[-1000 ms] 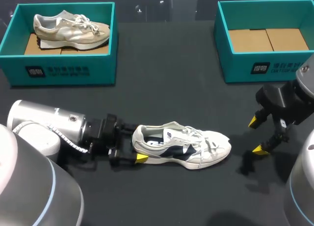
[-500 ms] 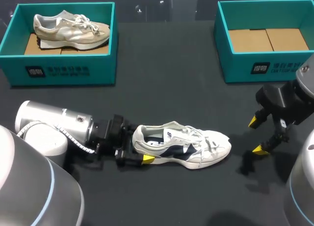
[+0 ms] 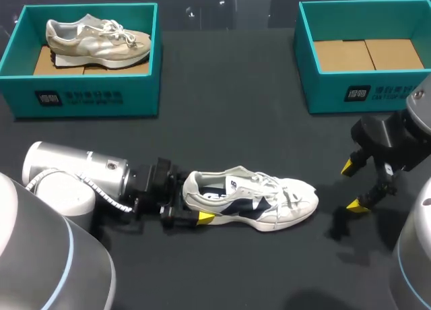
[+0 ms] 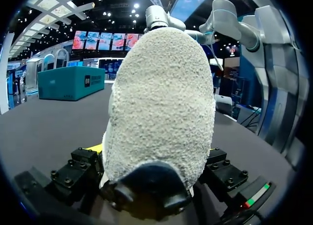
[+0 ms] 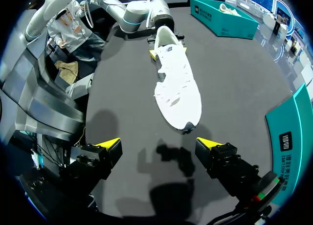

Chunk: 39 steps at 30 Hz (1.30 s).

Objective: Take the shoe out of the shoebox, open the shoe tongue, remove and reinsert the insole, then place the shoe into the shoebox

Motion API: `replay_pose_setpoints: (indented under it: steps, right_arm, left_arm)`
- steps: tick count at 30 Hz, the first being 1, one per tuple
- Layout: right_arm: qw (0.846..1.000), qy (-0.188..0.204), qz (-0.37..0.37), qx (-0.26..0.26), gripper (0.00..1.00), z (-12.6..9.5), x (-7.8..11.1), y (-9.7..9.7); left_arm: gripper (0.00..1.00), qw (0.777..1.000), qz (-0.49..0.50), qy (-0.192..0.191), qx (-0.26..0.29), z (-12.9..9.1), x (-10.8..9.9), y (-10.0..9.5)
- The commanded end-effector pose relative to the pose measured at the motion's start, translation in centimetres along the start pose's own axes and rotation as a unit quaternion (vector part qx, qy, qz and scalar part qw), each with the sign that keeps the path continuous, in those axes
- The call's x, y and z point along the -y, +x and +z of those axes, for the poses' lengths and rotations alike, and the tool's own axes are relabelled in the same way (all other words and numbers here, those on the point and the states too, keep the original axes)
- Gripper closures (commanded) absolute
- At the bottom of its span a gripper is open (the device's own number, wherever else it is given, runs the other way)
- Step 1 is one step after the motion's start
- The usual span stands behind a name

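One shoe (image 3: 259, 202): upright on desk (image 3: 229, 108).
Left gripper (image 3: 194, 203): clenched on heel — steadies it for tongue work.
Right gripper (image 3: 352, 185): released, empty, off toe; prob. next in.

A white and blue shoe (image 3: 252, 202) sits on the black table (image 3: 229, 87), toe pointing right. The left gripper (image 3: 192, 202) is at its heel. The right gripper (image 3: 352, 185) hangs wide open, apart from the toe. The left green box (image 3: 87, 98) holds a tan shoe (image 3: 97, 37).
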State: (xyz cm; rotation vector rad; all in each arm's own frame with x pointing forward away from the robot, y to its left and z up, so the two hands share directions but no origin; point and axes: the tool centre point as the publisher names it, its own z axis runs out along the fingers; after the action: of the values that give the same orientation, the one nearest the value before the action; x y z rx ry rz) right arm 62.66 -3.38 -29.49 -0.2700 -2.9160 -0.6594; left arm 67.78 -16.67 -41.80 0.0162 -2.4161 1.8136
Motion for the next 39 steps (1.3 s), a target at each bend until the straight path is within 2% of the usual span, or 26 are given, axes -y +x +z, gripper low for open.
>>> replay_pose_setpoints:
  steps: [1, 26, 27, 30, 32, 34, 36, 38, 39]
  right_arm:
    - [1.000, 0.001, 0.000, 0.002, 0.00, 0.1, 0.0, 0.1]
    - [1.000, 0.001, 0.000, 0.002, 0.00, 0.1, 0.0, 0.1]
    - [1.000, -0.006, 0.007, 0.017, 0.00, -0.5, -0.5, 0.0]
    - [0.998, 0.010, 0.043, 0.035, 0.00, -1.4, -2.6, 0.2]
    - [0.995, 0.051, 0.081, 0.034, 0.00, -1.5, -4.2, 0.5]
    - [0.990, 0.060, 0.122, 0.036, 0.00, -1.8, -5.8, 1.0]
    - [0.977, 0.101, 0.179, 0.047, 0.00, -1.9, -7.2, 1.6]
    - [0.970, 0.098, 0.215, 0.058, 0.00, -2.0, -8.5, 2.2]
    - [0.959, 0.118, 0.251, 0.067, 0.00, -1.9, -9.3, 2.6]
  left_arm:
    - [1.00, 1.000, 0.002, -0.002, -0.002, 0.4, 0.0, 0.0]
    - [1.00, 1.000, 0.001, 0.000, -0.004, 0.4, 0.1, -0.1]
    - [1.00, 1.000, 0.001, 0.000, -0.004, 0.4, 0.1, -0.1]
    - [1.00, 1.000, 0.001, 0.000, -0.004, 0.4, 0.1, -0.1]
    - [1.00, 1.000, 0.001, 0.000, -0.004, 0.4, 0.1, -0.1]
    - [1.00, 1.000, 0.001, 0.000, -0.004, 0.4, 0.1, -0.1]
    - [1.00, 1.000, 0.001, 0.000, -0.004, 0.4, 0.1, -0.1]
    - [1.00, 1.000, 0.001, 0.000, -0.004, 0.4, 0.1, -0.1]
    - [1.00, 1.000, 0.001, 0.000, -0.004, 0.4, 0.1, -0.1]
